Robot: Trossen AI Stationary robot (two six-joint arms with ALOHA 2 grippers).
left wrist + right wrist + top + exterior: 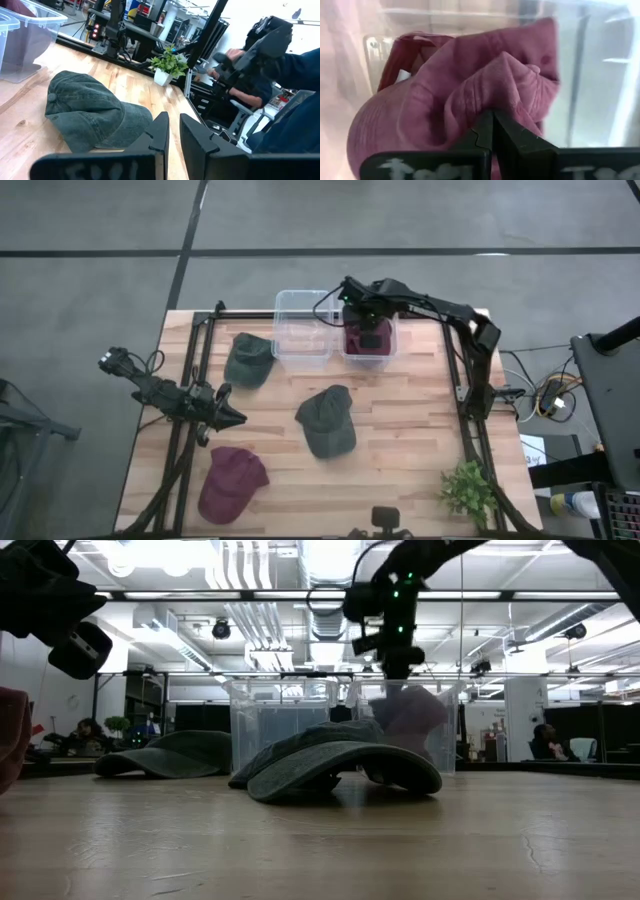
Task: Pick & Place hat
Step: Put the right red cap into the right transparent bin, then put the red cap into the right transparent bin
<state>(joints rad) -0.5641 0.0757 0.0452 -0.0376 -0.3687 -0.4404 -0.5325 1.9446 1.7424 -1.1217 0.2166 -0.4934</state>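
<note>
Right end effector (492, 131) pinches maroon hat (470, 95); brim direction unclear.

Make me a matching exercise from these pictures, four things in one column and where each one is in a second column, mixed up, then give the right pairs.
Things:
1. maroon hat in the right gripper
2. other maroon hat
3. potted plant
4. empty clear bin

Places:
A. near right corner of the table
B. inside the right-hand clear bin
C. near left part of the table
D. far edge, left of the other bin

Pairs: 1-B, 2-C, 3-A, 4-D
</note>
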